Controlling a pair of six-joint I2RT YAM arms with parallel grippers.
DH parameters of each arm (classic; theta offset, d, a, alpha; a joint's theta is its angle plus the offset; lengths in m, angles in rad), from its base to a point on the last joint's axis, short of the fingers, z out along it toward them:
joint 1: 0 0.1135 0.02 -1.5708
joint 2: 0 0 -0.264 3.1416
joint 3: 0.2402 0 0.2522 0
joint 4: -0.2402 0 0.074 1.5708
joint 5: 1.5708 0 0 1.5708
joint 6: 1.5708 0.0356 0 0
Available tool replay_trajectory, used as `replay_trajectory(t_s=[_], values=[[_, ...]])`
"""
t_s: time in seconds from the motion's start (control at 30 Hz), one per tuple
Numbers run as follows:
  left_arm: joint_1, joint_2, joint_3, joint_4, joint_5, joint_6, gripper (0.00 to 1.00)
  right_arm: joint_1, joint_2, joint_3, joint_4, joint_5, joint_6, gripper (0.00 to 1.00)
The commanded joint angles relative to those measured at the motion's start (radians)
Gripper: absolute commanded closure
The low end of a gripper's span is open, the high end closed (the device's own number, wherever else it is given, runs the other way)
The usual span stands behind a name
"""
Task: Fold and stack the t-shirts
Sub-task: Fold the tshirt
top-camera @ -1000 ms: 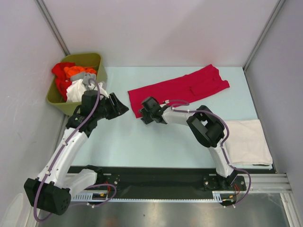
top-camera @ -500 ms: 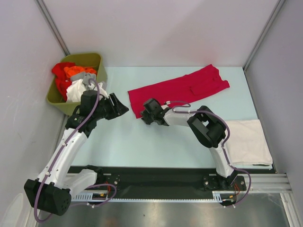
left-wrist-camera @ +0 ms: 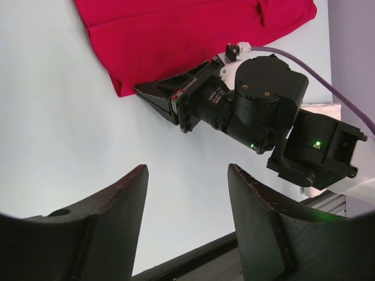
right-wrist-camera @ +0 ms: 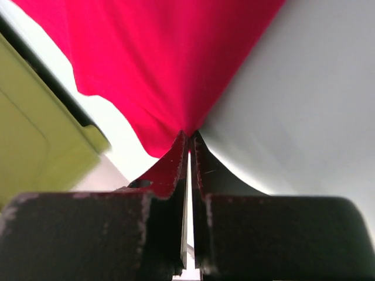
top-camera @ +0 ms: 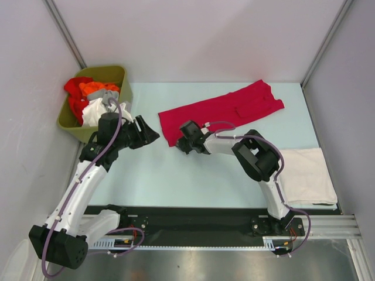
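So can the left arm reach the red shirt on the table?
Probably yes. The left gripper hangs open beside a corner of the red shirt, with only bare table between them. The right gripper is shut on that corner, so it could get crowded.

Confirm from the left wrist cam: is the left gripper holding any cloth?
No, the left gripper is open over the bare table, nothing between its fingers, clear of the crimson t-shirt.

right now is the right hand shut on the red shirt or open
Shut: the right hand pinches a corner of the red shirt, jaws meeting, cloth puckering into them.
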State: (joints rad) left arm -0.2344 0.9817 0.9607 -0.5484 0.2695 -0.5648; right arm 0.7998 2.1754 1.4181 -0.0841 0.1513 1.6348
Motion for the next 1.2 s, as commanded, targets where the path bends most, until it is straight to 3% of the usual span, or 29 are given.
replay_trajectory(t_s=[0.0, 0.2, 0.5, 0.73, 0.83, 0.93, 1.07, 1.17], values=[[0.012, 0.006, 0.026, 0.001, 0.034, 0.039, 0.36, -0.02, -0.026, -0.106, -0.175, -0.034, -0.189, 1.0], [0.01, 0.089, 0.027, 0.011, 0.08, 0.109, 0.34, -0.033, -0.256, -0.368, -0.164, -0.14, -0.404, 1.0], [0.004, 0.359, -0.002, 0.108, 0.218, 0.174, 0.35, -0.062, -0.677, -0.813, -0.198, -0.285, -0.716, 1.0], [-0.083, 0.604, 0.079, 0.12, 0.243, 0.275, 0.36, -0.102, -0.957, -0.944, -0.292, -0.318, -0.783, 1.0], [-0.141, 0.704, 0.101, 0.117, 0.3, 0.296, 0.37, -0.134, -1.028, -0.992, -0.301, -0.332, -0.783, 1.0], [-0.245, 0.77, 0.107, 0.107, 0.264, 0.322, 0.38, -0.168, -1.072, -1.024, -0.313, -0.345, -0.776, 0.98], [-0.313, 0.807, 0.079, 0.114, 0.188, 0.307, 0.39, -0.185, -1.126, -1.025, -0.344, -0.334, -0.78, 0.91], [-0.333, 0.805, 0.044, 0.119, 0.125, 0.295, 0.4, -0.227, -1.161, -1.021, -0.379, -0.323, -0.793, 0.76]])
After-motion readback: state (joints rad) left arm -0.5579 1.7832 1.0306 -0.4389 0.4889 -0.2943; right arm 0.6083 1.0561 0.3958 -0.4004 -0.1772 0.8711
